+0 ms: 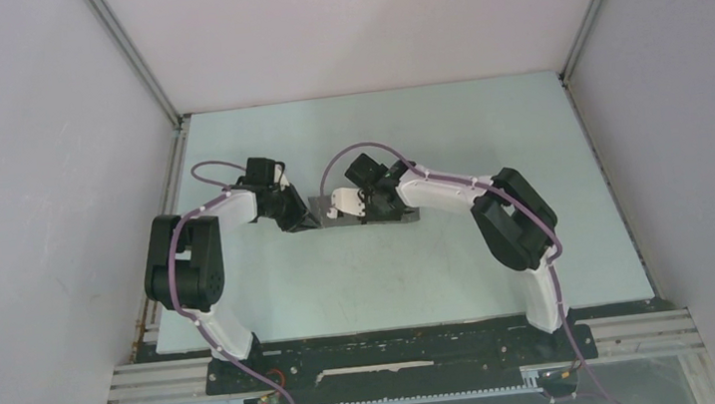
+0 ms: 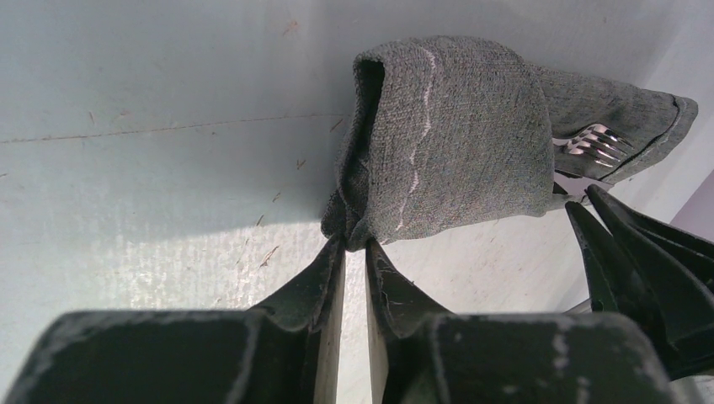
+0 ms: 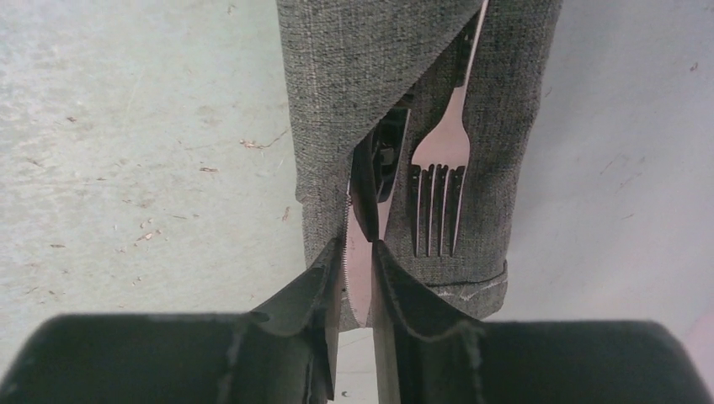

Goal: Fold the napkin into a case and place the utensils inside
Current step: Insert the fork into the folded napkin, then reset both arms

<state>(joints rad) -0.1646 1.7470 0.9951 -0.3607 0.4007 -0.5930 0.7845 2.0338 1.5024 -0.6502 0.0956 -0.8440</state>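
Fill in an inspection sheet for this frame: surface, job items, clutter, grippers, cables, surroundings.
Surface: pale table, scuffed, with small specks in the wrist views.
Job's things: grey case folded, mid-table; fork in its pocket, tines exposed; knife partly under the flap.
Clutter: nothing seen.
Grippers: left gripper pinches the case's closed end; right gripper slightly open over the knife blade.
Cables: purple cables run along both arms, clear of the cloth.
Surroundings: white walls on three sides; metal rail along the near edge.
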